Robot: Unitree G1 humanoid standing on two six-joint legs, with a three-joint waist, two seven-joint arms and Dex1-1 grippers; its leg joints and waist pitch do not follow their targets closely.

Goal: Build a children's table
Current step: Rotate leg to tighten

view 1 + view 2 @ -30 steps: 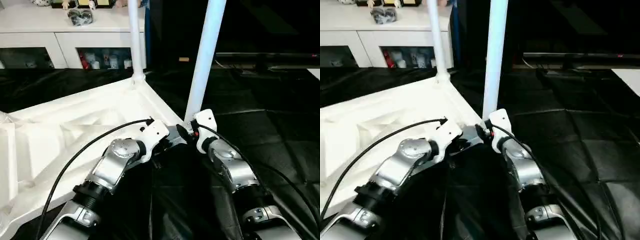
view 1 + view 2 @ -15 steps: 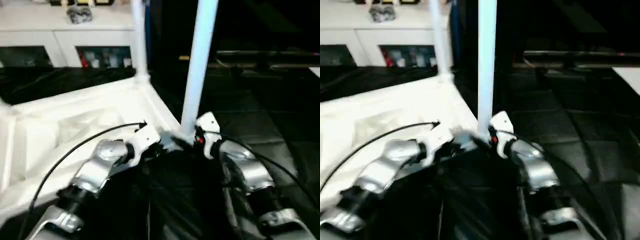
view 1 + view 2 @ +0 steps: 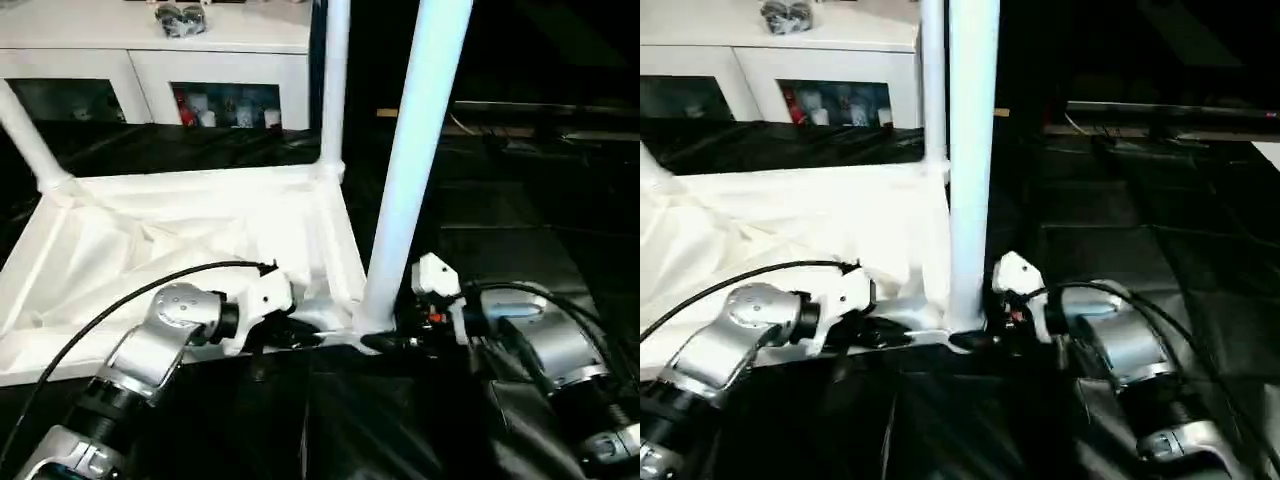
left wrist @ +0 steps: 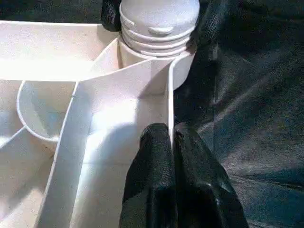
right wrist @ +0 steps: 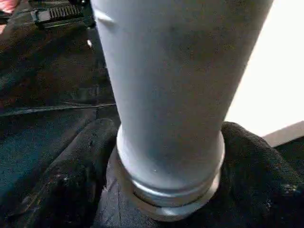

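The black-covered worktop (image 3: 520, 250) fills most of the scene, and behind it stands a white cabinet (image 3: 150, 60) with glass doors. On the worktop lies the children's table — its white top (image 3: 190, 250) upside down, ribbed underside up, with 3 legs rising from corner sockets. The near leg (image 3: 410, 180) stands at the corner closest to the robot, a far leg (image 3: 333, 90) stands at the corner behind it, and a third leg (image 3: 30, 140) leans up from the far corner on the robot's left.

The right gripper (image 3: 385, 343) sits at the foot of the near leg. In the right wrist view its 2 black fingers (image 5: 61, 180) stand on either side of the leg's base, right against it where the leg enters the socket; whether they press on it or only flank it I cannot tell.

The left gripper (image 3: 290, 335) reaches to the top's near edge just beside that same corner. In the left wrist view its fingers (image 4: 152, 180) are clenched together on the thin upright edge wall of the top — one inside the rim, one outside — with the near leg's ribbed end (image 4: 159, 23) seated in the round socket just ahead.
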